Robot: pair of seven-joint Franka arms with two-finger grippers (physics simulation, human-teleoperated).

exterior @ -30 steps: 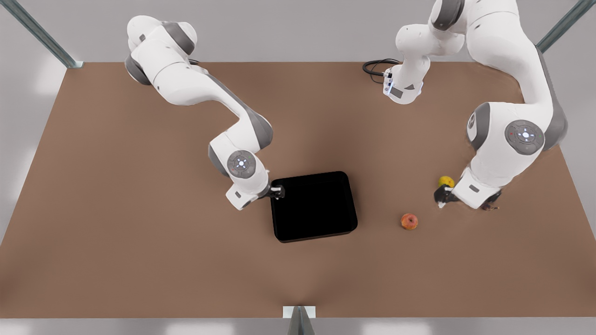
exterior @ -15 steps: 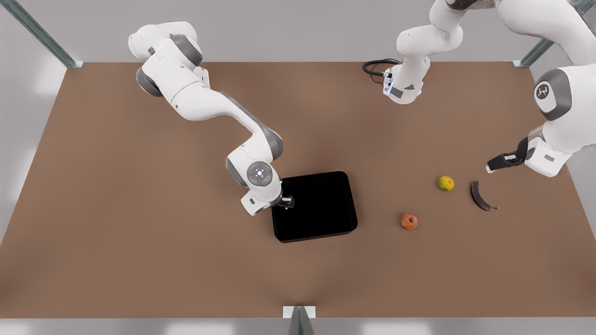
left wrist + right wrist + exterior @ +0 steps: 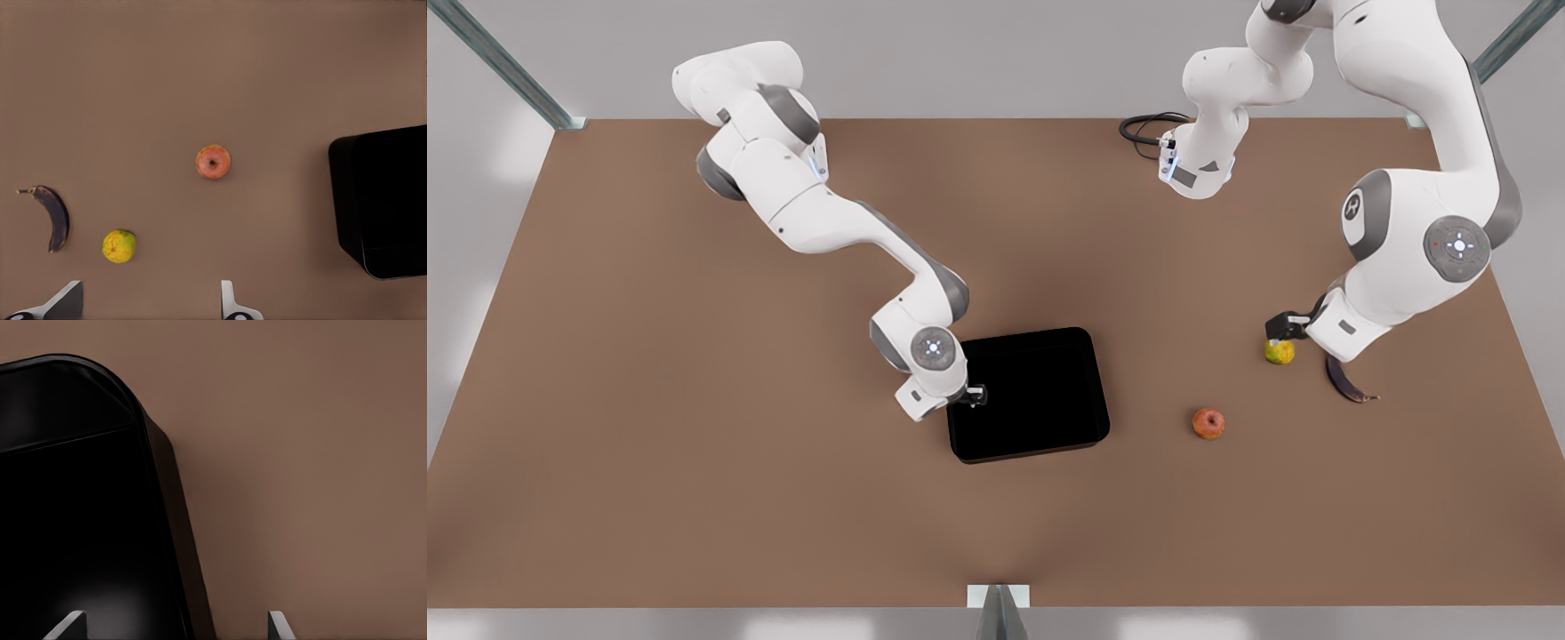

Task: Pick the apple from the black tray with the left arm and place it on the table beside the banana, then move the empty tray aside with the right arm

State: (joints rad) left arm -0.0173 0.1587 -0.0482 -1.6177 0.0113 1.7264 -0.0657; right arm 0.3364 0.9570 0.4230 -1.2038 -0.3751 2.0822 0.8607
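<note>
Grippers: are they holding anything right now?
No. The left gripper is open above the yellow-green fruit. The right gripper is open, straddling the tray rim.

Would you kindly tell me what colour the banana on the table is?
The banana is dark purple-brown, nearly blackened; the left wrist view shows it best.

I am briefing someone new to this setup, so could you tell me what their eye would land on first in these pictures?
Probably the black tray, empty near the middle of the table, with the right end effector open astride its rim on the front view's left. Next, the fruit on the front view's right: the apple alone on the table, and the left end effector, open above the yellow-green fruit beside the banana.
</note>
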